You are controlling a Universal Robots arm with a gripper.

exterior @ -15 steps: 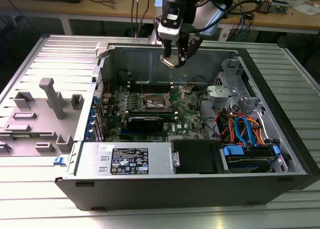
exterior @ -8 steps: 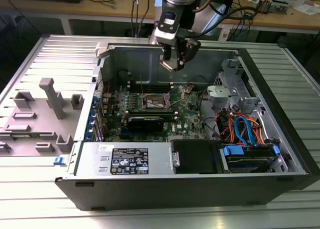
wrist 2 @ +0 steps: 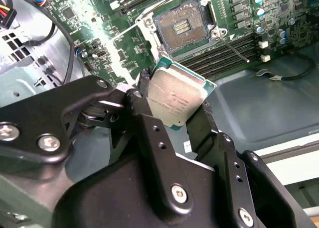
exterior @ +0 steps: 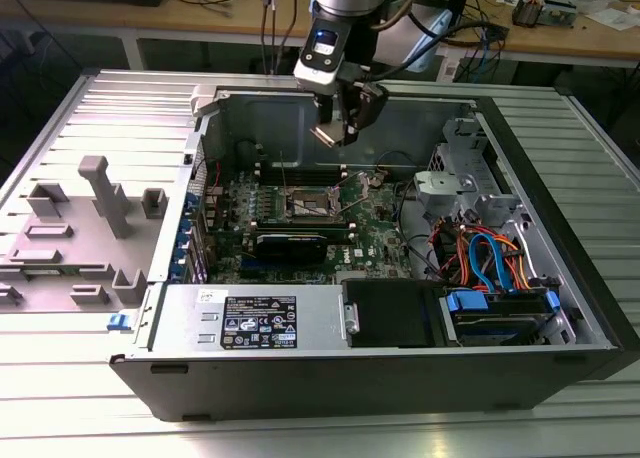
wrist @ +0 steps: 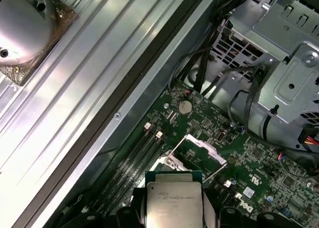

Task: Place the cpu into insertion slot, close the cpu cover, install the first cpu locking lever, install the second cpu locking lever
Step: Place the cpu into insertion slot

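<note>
Silvery grey on top, the cpu (wrist 2: 177, 96) is pinched by its edges between the two black fingers (wrist 2: 149, 128) of the gripper (wrist 2: 175, 102), which is clamped tight on it. The chip is tilted and hangs in the air above the green board (wrist 2: 124, 44), not touching it. The insertion slot (wrist 2: 180, 29) sits on that board, close to the chip. Its dark middle is bare, with a silvery rim all around. In the first wrist view a silvery plate that looks like the cpu cover (wrist: 204, 149) stands tipped up just past the chip. Long black memory slots (wrist 2: 214, 56) run beside the socket. In the exterior view the arm reaches down into an open computer case (exterior: 400, 378). The case lies on a metal table (exterior: 80, 418), with grey holders (exterior: 100, 193) toward the exterior view's left.
</note>
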